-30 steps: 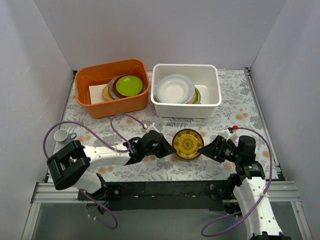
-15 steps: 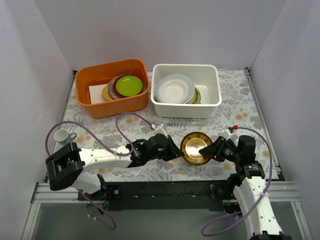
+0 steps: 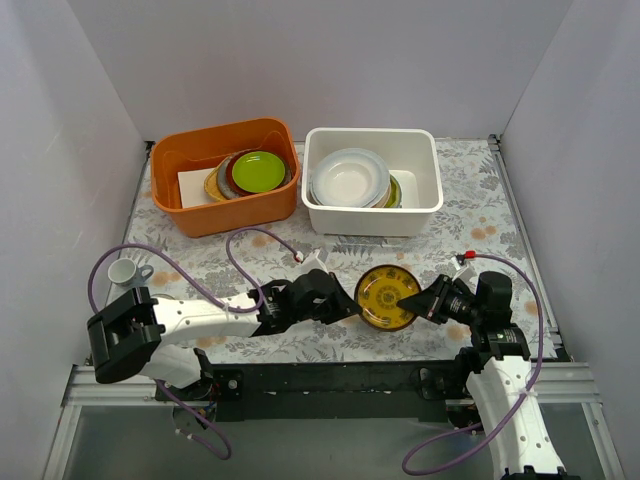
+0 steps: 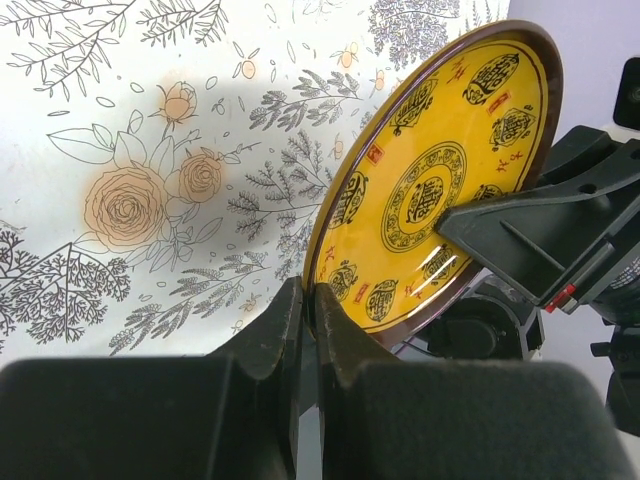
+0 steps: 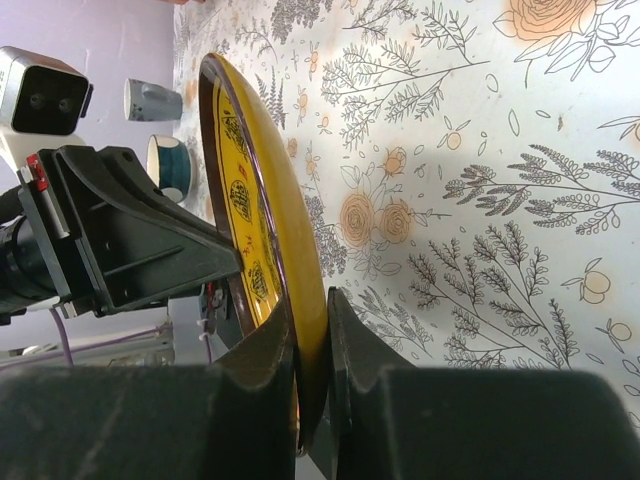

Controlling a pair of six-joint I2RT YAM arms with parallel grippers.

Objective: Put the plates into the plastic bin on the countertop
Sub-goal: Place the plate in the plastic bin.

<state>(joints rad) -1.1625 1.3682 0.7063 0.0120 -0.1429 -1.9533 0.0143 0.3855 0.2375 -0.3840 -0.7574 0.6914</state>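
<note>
Both arms are reaching in toward each other near the front of the countertop (image 3: 500, 225), holding one small dark-and-gold plate (image 3: 387, 297) between them. The left gripper (image 3: 345, 305) is pinching the plate's left rim, its two fingers (image 4: 275, 320) pressing tight on either side of the edge. The right gripper (image 3: 415, 300) is gripping the opposite rim the same way, its jaws closing snugly around the thin edge with no gap showing. The plate is tilting between them, its yellow patterned face turning up and toward the left arm. Whether its lower edge is touching the flowered surface, I cannot tell. The plate is sitting well short of the white bin (image 3: 372, 222), which is standing at the back right of the counter and holding a stack of plates (image 3: 348, 178) – pale ones on top, a bit of green peeking out on the right. Just beside the bin on the left, an orange tub (image 3: 230, 215) is holding a green plate (image 3: 258, 170) on darker ones, and a white cup (image 3: 122, 272) is standing near the left edge.
</note>
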